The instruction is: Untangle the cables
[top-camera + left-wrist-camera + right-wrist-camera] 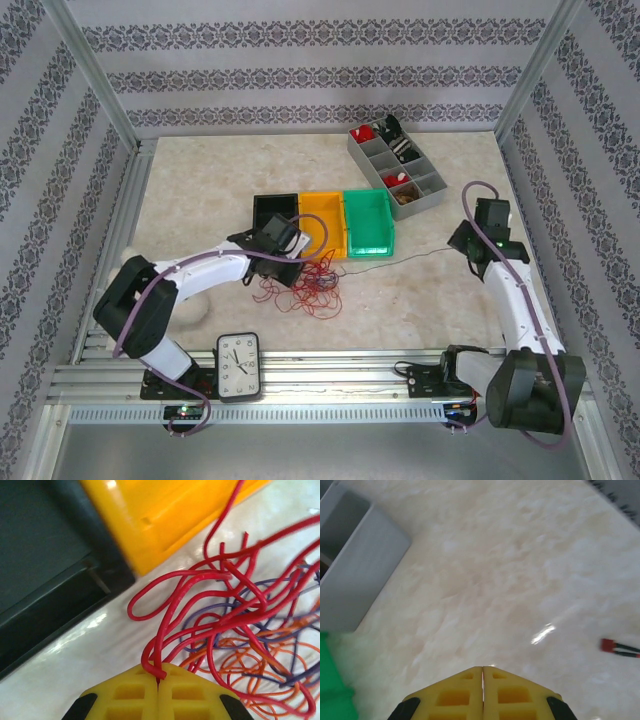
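Several thin, limp red, orange and purple wires, the cables (305, 282) (240, 630), lie in one loose clump on the pale marble-look table (200, 190). The clump sits left of the table's middle, toward the near edge. The left hand (283, 262) (158, 672) is closed on a single red strand at the clump's near-left fringe. The right hand (465, 243) (482, 670) is closed on a thin dark wire drawn out from the clump, over bare table toward the right edge.

These wires look light and springy, and their loops are likely to snag. An outer loop or free end seems the best hold, pulled slowly while the other hand pins the rest.

The black plastic bin (274, 212) and orange plastic bin (322, 215) stand just behind, and one red loop reaches over the orange one. The green plastic bin (368, 222) adjoins them. The grey compartment tray (371, 180) and white clock (238, 366) lie well apart.
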